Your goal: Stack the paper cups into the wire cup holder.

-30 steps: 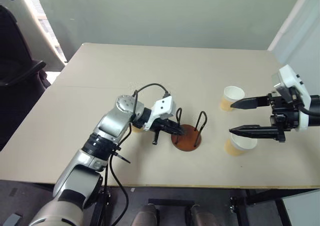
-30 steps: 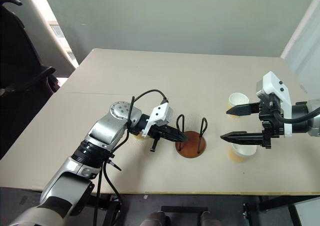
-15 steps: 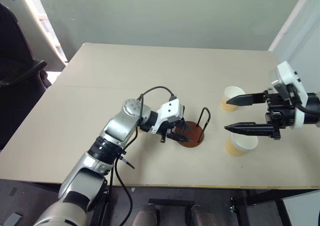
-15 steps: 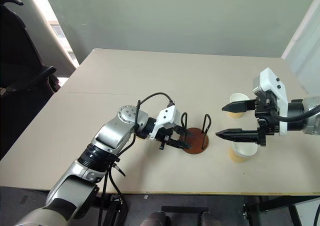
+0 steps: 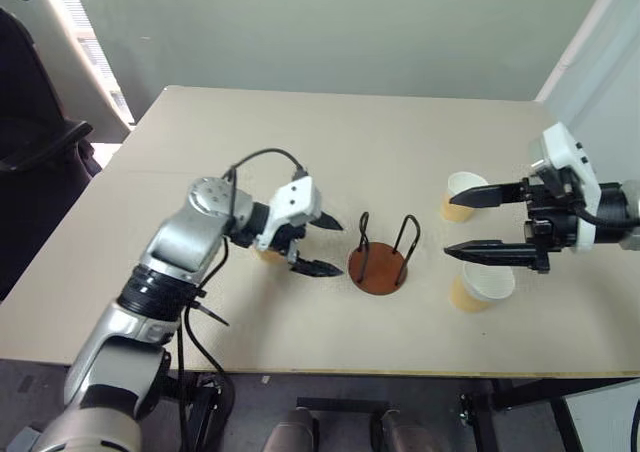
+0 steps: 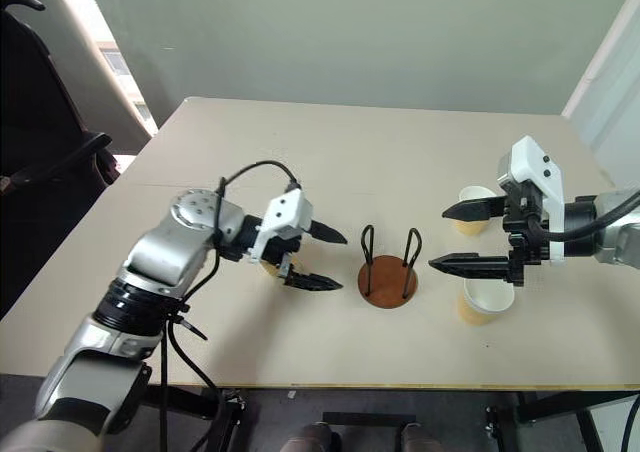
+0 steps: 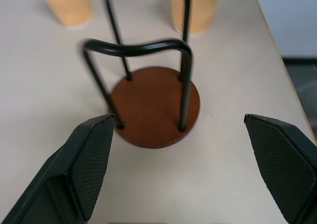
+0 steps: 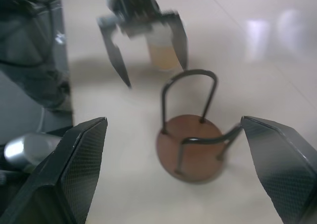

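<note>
The wire cup holder (image 5: 380, 269) stands empty at the table's middle, a red-brown disc with two black wire loops. My left gripper (image 5: 333, 246) hovers open just left of it, apart from the wires. One paper cup (image 6: 268, 266) stands behind that gripper's fingers, mostly hidden. Two more paper cups stand at the right, a far one (image 5: 462, 196) and a near one (image 5: 482, 286). My right gripper (image 5: 450, 226) is open above and between them, pointing at the holder. The left wrist view looks along open fingers at the holder (image 7: 156, 107).
A tan table (image 5: 300, 142) holds everything, and its front edge runs close below the holder. A black chair (image 5: 35, 122) stands off the table's left side. The right table edge lies just beyond the two cups.
My left gripper, shut at the holder's near wire before, has opened and drawn back left and up. The holder turned and slid slightly right. The right gripper has stayed nearly still.
</note>
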Robot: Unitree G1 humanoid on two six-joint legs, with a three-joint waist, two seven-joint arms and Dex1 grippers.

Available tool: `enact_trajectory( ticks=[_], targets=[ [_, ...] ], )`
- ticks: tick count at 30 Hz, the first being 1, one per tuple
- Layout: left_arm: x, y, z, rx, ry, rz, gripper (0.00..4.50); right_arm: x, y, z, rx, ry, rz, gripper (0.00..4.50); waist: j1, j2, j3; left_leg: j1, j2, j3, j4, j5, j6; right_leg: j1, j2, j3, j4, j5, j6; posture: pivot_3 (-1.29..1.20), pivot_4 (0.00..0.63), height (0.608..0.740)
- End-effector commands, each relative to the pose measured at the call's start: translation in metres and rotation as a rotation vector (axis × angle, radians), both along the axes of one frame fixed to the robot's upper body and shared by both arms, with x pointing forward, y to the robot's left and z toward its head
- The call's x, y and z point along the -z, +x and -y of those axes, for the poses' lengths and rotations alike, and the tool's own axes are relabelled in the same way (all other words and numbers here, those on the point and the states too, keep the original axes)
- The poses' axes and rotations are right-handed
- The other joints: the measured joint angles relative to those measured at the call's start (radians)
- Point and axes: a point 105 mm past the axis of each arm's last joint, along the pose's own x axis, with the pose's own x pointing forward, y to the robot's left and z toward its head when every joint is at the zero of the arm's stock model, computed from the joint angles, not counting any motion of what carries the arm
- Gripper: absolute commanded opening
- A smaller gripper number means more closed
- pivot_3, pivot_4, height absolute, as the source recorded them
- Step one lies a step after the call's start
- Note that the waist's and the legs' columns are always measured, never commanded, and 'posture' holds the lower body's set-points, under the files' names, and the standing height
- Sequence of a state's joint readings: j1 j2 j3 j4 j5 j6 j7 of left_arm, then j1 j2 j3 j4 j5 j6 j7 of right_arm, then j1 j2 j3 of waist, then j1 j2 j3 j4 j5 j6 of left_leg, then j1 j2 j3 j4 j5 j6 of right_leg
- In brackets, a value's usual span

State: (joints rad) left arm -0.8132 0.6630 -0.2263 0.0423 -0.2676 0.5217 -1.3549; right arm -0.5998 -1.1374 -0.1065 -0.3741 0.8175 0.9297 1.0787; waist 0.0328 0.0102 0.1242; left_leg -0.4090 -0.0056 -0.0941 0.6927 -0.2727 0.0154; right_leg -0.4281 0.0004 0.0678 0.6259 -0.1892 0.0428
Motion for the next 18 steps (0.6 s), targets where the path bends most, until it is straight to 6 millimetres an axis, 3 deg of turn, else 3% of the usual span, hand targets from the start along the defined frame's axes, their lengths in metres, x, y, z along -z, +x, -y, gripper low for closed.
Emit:
enact_trajectory(
  ticks=[1, 8, 12, 18],
  targets=[
    [-0.042, 0.0, -0.009, -0.027, -0.092, 0.059, 4.48, -0.006, 0.015, 0.01, 0.023, -0.042, 0.067, 4.5, -0.002, 0.0, 0.0, 0.0, 0.0, 0.0, 0.0, 0.0, 0.0, 0.0, 0.0, 0.0, 0.0, 0.0, 0.0, 0.0, 0.15, 0.74],
    [-0.073, 0.016, -0.046, -0.197, -0.168, 0.103, 4.48, 0.007, 0.065, 0.032, 0.071, -0.285, 0.207, 4.5, -0.011, 0.0, 0.0, 0.001, 0.001, 0.0, -0.003, -0.001, 0.001, -0.002, 0.0, 0.0, 0.001, 0.001, -0.002, 0.0, 0.15, 0.74],
    [-0.072, 0.012, -0.058, -0.216, -0.149, 0.118, 4.48, 0.016, 0.092, 0.042, 0.095, -0.42, 0.252, 4.5, -0.015, 0.0, 0.0, 0.001, 0.001, 0.0, -0.006, 0.0, 0.0, -0.005, 0.0, 0.0, 0.001, 0.002, -0.003, 0.0, 0.15, 0.74],
    [-0.066, 0.012, -0.062, -0.234, -0.134, 0.119, 4.48, 0.024, 0.123, 0.042, 0.081, -0.517, 0.263, 4.5, -0.018, 0.0, 0.0, -0.001, 0.002, 0.0, -0.012, 0.002, -0.004, -0.01, 0.0, -0.001, 0.001, 0.001, -0.005, 0.0, 0.15, 0.74]
  ],
)
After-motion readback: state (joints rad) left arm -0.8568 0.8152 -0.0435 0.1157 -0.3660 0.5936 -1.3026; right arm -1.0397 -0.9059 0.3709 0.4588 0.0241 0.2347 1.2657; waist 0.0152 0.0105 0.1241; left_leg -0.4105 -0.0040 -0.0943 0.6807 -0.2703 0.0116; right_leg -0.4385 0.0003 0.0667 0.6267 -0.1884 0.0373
